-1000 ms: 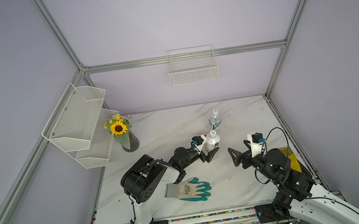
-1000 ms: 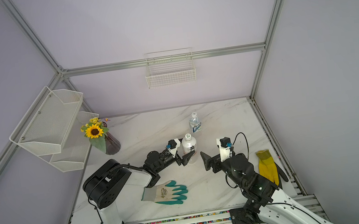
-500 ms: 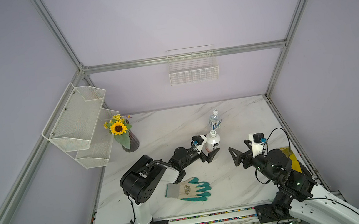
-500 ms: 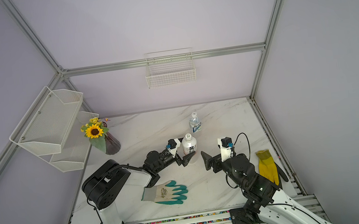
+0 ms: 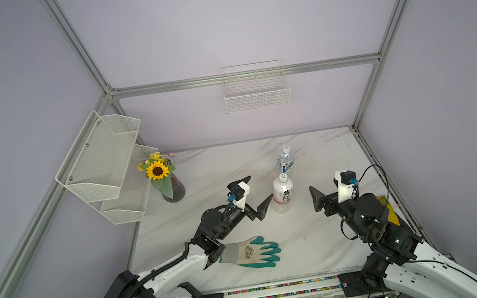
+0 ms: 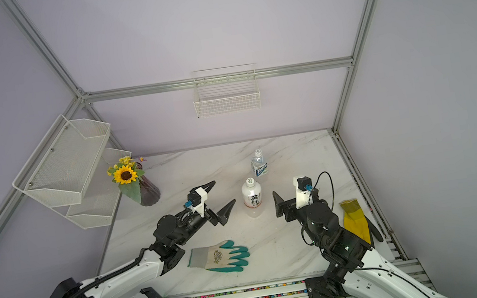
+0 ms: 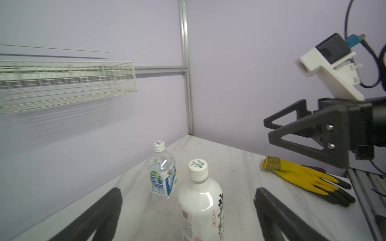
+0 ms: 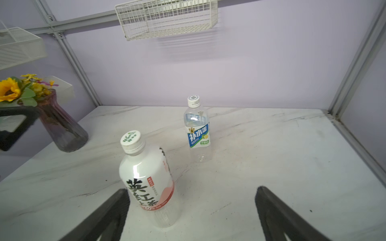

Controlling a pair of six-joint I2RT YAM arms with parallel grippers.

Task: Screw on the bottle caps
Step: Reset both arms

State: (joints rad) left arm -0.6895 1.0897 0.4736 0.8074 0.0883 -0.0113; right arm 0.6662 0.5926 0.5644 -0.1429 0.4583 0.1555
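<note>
Small white screw caps (image 5: 282, 176) are sitting on the white-wrapped plastic bottle (image 5: 283, 193) and the clear blue-labelled bottle (image 5: 285, 159), both standing mid-table, so it's looking finished. The left gripper (image 5: 261, 186) and right gripper (image 7: 268, 129) are gaping, empty.

Light: bright, even and soft in every view.
Shadows: faint, soft-edged patches on the desk (image 5: 322, 233) in both top views.
Glare: small white highlights on the white bottle (image 8: 146, 179) in both wrist views.
Blur: the basket (image 7: 66, 83) is streaked in the left wrist view, and the fingers (image 7: 100, 217) near the lens are out of focus.
Distortion: the posts (image 5: 73, 43) lean outward in both top views.
</note>
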